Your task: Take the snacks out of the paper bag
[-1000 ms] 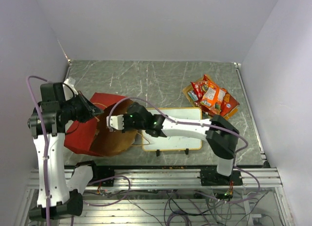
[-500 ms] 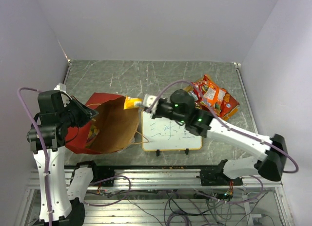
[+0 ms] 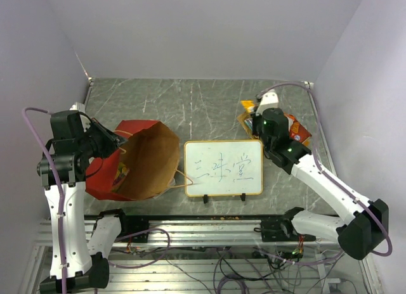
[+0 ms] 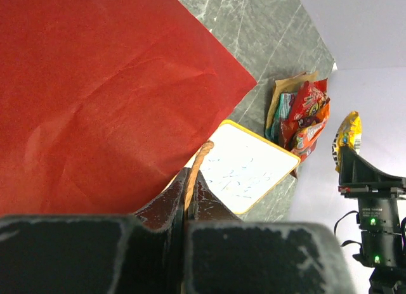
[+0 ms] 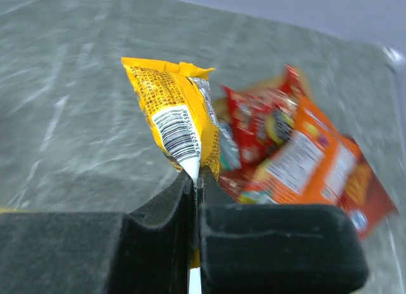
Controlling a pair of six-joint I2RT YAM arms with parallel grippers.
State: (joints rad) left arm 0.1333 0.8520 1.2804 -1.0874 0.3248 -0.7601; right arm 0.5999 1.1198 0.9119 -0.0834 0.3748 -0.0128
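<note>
Right gripper (image 5: pixel 195 177): jaws pressed together on the end seam of a small yellow crinkly foil packet (image 5: pixel 177 120). The packet stood up from the fingertips, clear of the grey marbled tabletop (image 5: pixel 70 116). Just beyond the fingertips and lower down lay the heap of red, orange and teal foil snack packets (image 5: pixel 298 158).

Left gripper (image 4: pixel 190 187): jaws pinched on the thin brown twisted handle (image 4: pixel 202 156) of the large red paper carrier bag (image 4: pixel 95 97). The bag's red wall spread ahead and to the left of the fingers. From overhead its mouth gaped open.

Handling, judged: the packet looked light, soft and air-filled, with slippery foil. The flat crimped seam seemed the sound place to hold, since the puffed body would likely crush or slide. The bag looked light and floppy, and the handle could tear under a hard pull.

Not resolved:
- Overhead, a patch of mixed colour (image 3: pixel 120 173) sat low inside the bag, close to the left fingertips. It was possibly another packet; no count could be made.
- The right fingertips were hidden under the wrist overhead.
- The heap was blurred in the right wrist view, so labels were unreadable.
</note>
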